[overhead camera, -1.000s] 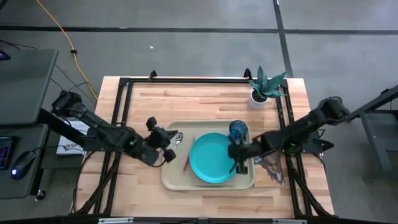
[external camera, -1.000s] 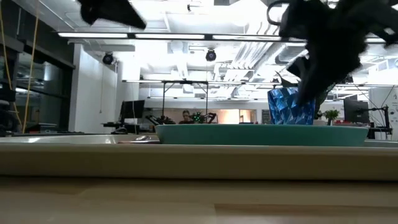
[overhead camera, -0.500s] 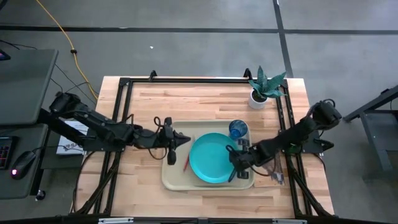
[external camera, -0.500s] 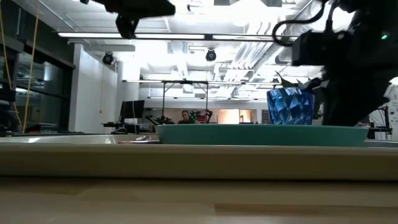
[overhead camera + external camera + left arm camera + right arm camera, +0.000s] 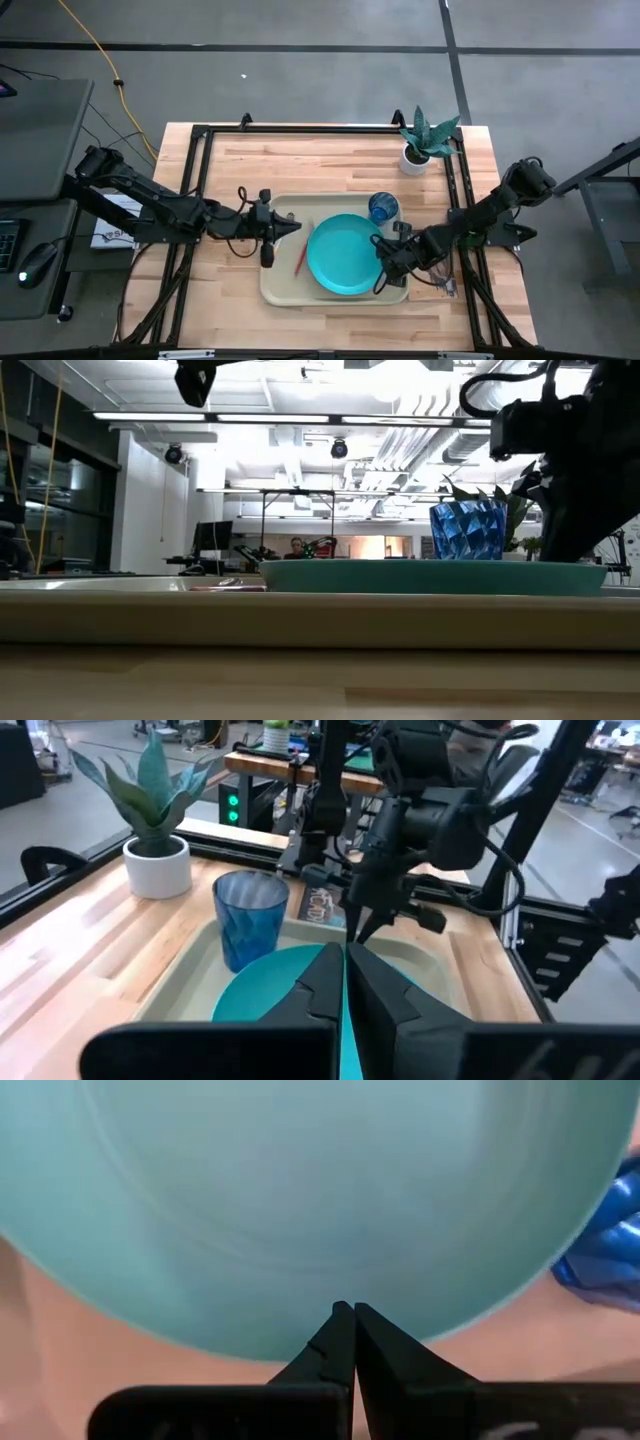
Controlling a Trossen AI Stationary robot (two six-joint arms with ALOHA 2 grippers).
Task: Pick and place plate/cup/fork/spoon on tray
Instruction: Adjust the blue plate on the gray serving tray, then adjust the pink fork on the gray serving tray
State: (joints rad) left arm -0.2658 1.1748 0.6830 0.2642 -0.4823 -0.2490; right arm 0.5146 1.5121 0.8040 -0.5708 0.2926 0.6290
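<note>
The turquoise plate (image 5: 345,253) lies flat on the beige tray (image 5: 268,290). The blue cup (image 5: 383,208) stands upright on the tray by the plate's far right. The fork's red-pink handle (image 5: 299,262) lies on the tray left of the plate. My left gripper (image 5: 292,228) is shut and empty, high over the tray's left part, and hides the spoon. My right gripper (image 5: 381,266) is shut at the plate's right rim. The cup (image 5: 250,920) and my right gripper (image 5: 357,932) also show in the left wrist view. My right gripper's shut fingertips (image 5: 345,1320) stand at the plate's right rim (image 5: 300,1348), slanting down from the table's right side. I cannot tell whether they touch the rim. The plate lies flat on the tray.
A white pot with a green plant (image 5: 428,140) stands at the table's far right. A black frame (image 5: 200,180) runs around the table top. A printed card (image 5: 435,280) lies right of the tray. Bare wood shows near and far of the tray.
My right gripper has drawn back from over the plate by the cup toward the table's right and near edges, to the plate's right rim. My left gripper has swung from the tray's left edge to point over the tray. The plate has slid slightly toward the table's right edge.
</note>
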